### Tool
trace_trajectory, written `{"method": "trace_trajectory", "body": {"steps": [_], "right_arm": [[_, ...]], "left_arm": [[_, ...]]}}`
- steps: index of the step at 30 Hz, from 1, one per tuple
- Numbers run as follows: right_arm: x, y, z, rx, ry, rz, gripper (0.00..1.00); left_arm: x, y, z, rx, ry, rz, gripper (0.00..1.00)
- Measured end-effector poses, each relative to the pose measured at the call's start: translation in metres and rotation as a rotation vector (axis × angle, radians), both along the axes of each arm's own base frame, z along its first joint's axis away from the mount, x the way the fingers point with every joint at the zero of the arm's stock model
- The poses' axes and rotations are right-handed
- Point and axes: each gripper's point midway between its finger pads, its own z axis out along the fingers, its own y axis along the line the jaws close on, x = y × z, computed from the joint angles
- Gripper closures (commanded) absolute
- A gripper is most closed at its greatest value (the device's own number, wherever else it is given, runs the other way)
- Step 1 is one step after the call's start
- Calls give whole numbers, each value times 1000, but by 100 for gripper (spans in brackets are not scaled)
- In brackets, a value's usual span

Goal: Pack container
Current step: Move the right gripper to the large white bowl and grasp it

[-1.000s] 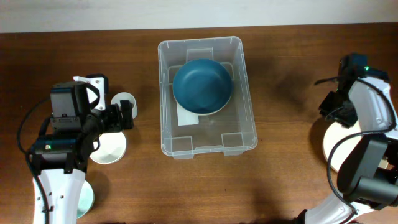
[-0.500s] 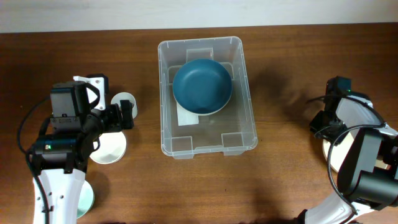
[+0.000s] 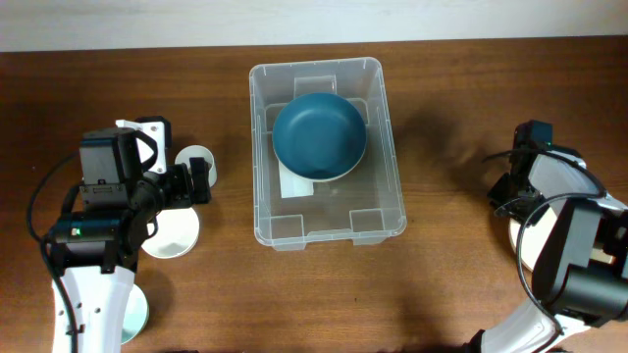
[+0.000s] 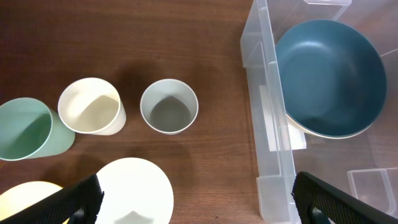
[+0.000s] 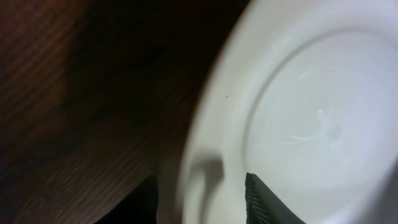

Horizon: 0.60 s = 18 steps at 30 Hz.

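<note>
Soft light is falling evenly on the table (image 3: 461, 275), while the right wrist view is blurring the white plate (image 5: 311, 124).

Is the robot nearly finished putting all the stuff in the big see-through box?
Not nearly. Done: only the dark blue round bowl sits in the clear plastic tub. In hand: the right gripper straddles the rim of a white plate; grip unclear. To go: the grey cup, cream cup and green cup, under the open left gripper.
</note>
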Motion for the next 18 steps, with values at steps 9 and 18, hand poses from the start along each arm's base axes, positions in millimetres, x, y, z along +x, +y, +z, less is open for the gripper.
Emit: {"method": "trace_trajectory", "body": {"steps": [9, 18], "right_arm": [[-1, -2, -5, -12, 16, 1, 80], [-3, -8, -5, -44, 35, 6, 96]], "left_arm": [[0, 0, 0, 0, 0, 0, 0], [0, 0, 0, 0, 0, 0, 1]]}}
